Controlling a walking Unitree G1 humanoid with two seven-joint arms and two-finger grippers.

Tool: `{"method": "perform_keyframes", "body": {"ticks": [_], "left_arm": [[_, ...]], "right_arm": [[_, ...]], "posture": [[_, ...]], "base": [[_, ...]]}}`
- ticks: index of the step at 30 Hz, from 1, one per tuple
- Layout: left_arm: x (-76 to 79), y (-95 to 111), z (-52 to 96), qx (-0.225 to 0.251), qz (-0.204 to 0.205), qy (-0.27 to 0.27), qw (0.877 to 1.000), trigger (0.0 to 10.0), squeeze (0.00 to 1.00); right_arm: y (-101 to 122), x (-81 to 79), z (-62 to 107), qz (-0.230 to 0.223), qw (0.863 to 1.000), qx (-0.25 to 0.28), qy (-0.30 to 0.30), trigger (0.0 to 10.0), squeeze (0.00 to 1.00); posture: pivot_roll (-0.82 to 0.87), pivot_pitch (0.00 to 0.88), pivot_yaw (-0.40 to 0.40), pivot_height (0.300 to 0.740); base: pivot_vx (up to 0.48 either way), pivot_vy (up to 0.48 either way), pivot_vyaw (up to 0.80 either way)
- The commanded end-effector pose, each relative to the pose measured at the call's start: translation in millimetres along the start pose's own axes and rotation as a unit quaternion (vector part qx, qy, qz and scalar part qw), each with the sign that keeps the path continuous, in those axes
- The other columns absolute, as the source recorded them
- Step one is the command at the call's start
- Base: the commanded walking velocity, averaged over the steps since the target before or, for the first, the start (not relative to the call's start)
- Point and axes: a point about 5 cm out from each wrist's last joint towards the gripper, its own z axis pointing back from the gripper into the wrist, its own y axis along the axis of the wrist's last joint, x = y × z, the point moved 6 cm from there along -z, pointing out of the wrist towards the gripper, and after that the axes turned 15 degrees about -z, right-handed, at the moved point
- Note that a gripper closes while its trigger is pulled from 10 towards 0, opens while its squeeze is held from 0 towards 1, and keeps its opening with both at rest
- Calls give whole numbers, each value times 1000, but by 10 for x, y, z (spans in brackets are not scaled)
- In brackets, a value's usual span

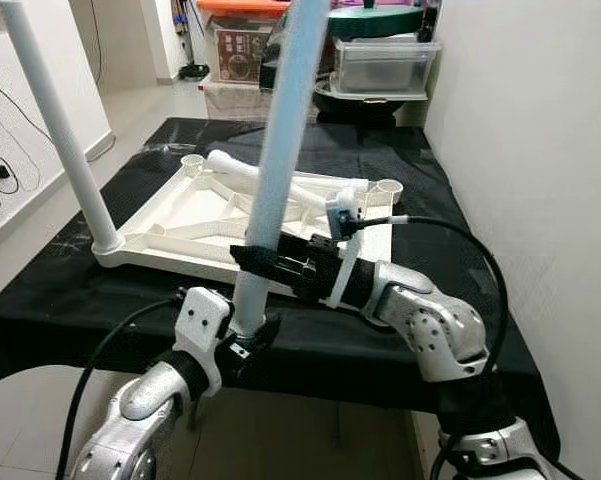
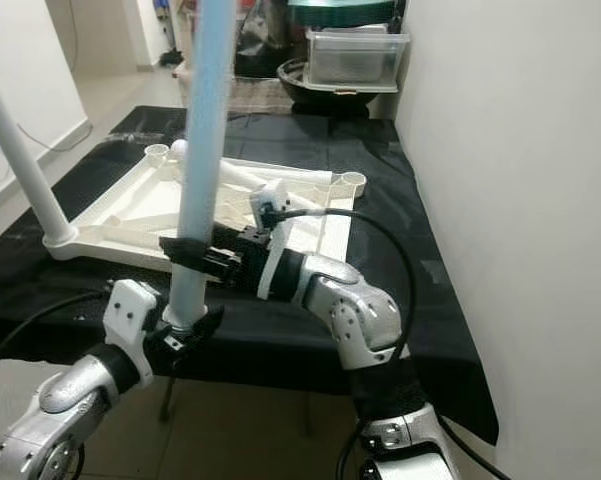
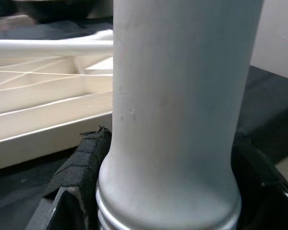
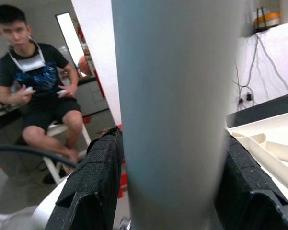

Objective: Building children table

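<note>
From my remote station I see both grippers clamped on one pale blue table leg [image 1: 280,160], which stands nearly upright, leaning slightly, at the near edge of a table draped in black cloth [image 1: 450,220]. The left gripper [image 1: 248,338] grips the leg at its bottom end, its fingers closed around the ribbed base, as the left wrist view shows from close up. The right gripper [image 1: 260,263] reaches across from the right and grips the same leg a little higher, its padded fingers [image 4: 93,177] pressed against either side of the tube. Just behind the leg, the white tabletop [image 1: 190,215] lies upside down on the cloth, ribs facing up. One white leg [image 1: 55,125] stands fitted in the near left corner socket, tilted slightly; another white leg [image 1: 270,180] lies loose across the underside. Two empty round sockets [image 1: 385,187] sit at the far corners. Storage boxes [image 1: 380,62] are stacked beyond the table's far end. In the right wrist view, a person [image 4: 38,91] sits on a stool.
</note>
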Motion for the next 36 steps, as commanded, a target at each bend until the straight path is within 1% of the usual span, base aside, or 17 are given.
{"method": "perform_keyframes", "body": {"ticks": [1, 8, 13, 14, 24, 27, 29, 30, 31, 33, 34, 36], "left_arm": [[34, -24, -20, -3, -12, -10, 1000, 10000, 0], [63, -40, -55, -2, -13, -13, 1000, 10000, 0], [94, -32, -94, 1, -17, -18, 1000, 10000, 0], [94, -32, -98, 2, -20, -19, 1000, 10000, 0], [74, -61, -82, -1, -19, -15, 1000, 10000, 0], [52, -129, -73, -20, -5, -8, 1000, 10000, 0], [38, -143, -69, -23, -2, -3, 1000, 10000, 0], [7, -164, -56, -26, 10, 6, 1000, 10000, 824], [-14, -169, -46, -25, 17, 12, 999, 10000, 1000], [-44, -172, -26, -26, 17, 20, 999, 10000, 1000], [-44, -172, -26, -26, 17, 20, 999, 10000, 1000], [-69, -159, -7, -23, 16, 29, 999, 10000, 1000]], "right_arm": [[-33, -3, -39, 7, 1000, -4, -4, 10000, 0], [-46, 7, -68, 6, 1000, -2, -14, 10000, 0], [-96, -6, -102, 1, 1000, -6, -14, 10000, 0], [-110, -9, -109, -3, 1000, -6, -13, 0, 0], [-98, -17, -99, -6, 1000, -4, -8, 0, 0], [-47, 14, -77, -4, 1000, 4, -14, 0, 0], [-27, 28, -71, -3, 1000, 8, -17, 0, 0], [16, 52, -57, -1, 1000, 15, -22, 0, 0], [50, 73, -45, 2, 999, 20, -27, 0, 0], [124, 120, -10, 3, 999, 30, -34, 0, 0], [124, 120, -10, 3, 999, 30, -34, 0, 0], [167, 170, 22, 8, 998, 36, -45, 0, 0]], "posture": [[89, 25, -18, 740], [82, 33, -15, 740], [82, 41, -17, 740], [81, 42, -17, 740], [80, 42, -16, 740], [82, 40, -18, 740], [82, 40, -18, 740], [83, 38, -17, 740], [83, 37, -17, 740], [83, 35, -18, 740], [83, 35, -18, 740], [83, 33, -18, 740]], "base": [[0, 0, 0], [0, 0, 0], [0, 0, 0], [0, 0, 0], [0, 0, 0], [0, 0, 0], [0, 0, 0], [0, 0, 0], [0, 0, 0], [0, 0, 0], [0, 0, 0], [0, 0, 0]]}}
